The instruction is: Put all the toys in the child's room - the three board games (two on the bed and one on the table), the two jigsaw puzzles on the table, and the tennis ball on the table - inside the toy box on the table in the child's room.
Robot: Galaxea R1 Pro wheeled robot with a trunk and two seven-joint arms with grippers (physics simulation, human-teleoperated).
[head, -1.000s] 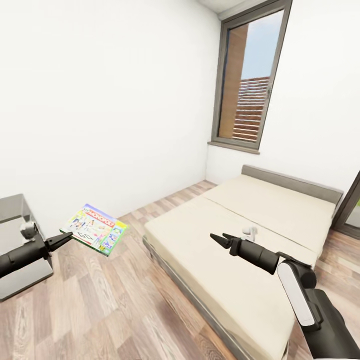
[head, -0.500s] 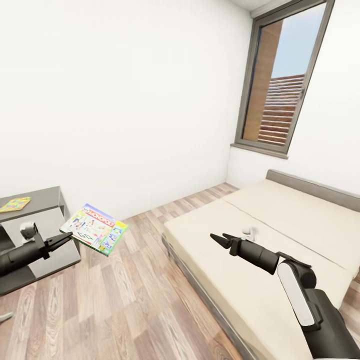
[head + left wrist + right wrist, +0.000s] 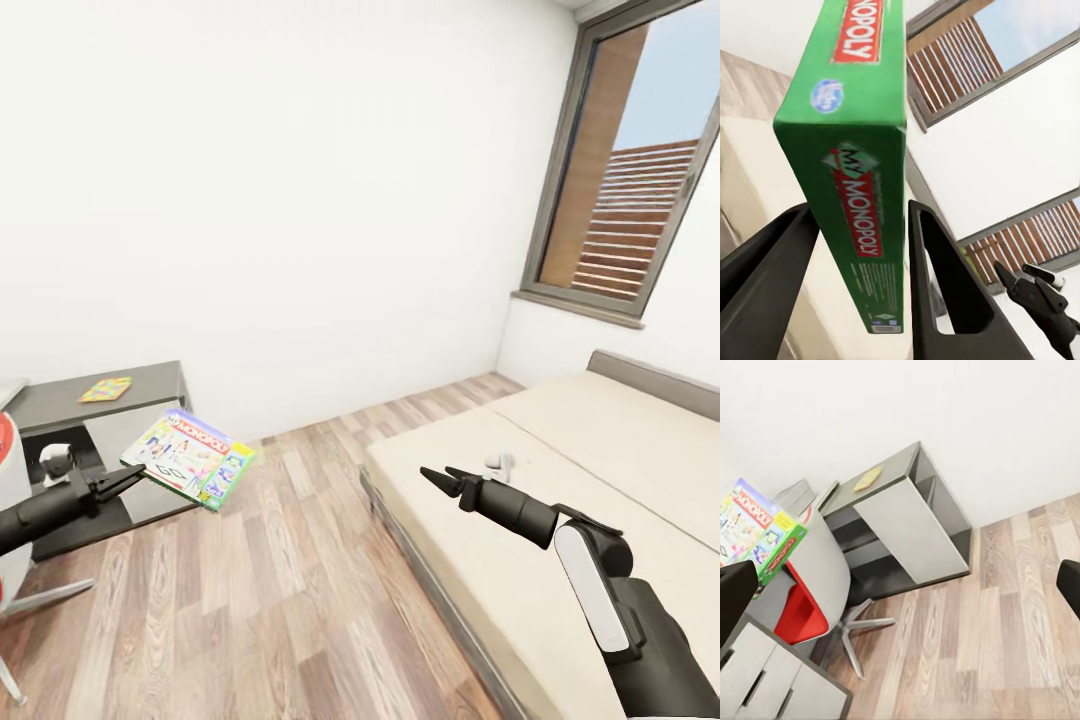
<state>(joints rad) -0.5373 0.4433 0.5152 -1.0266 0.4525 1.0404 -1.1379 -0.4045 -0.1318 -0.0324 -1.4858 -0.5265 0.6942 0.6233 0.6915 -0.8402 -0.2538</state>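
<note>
The left gripper [image 3: 128,480] is clamped on the edge of the Monopoly box [image 3: 190,458], which it holds in the air above the wood floor [image 3: 260,590], the cover facing up and a little tilted; in the left wrist view the green side of the box [image 3: 859,187] stands between the two dark fingers [image 3: 945,292], which press on it from both sides. The right gripper [image 3: 438,480] is over the near edge of the bed [image 3: 560,470], its fingers a little apart and nothing between them; the small white thing [image 3: 498,463] just behind it is part of the right arm. At the left wall stands a grey cabinet [image 3: 110,440]; a small colourful flat sheet [image 3: 106,388] lies on its top; in the right wrist view a chair [image 3: 817,585] with a red part stands beside this cabinet [image 3: 907,517].
</note>
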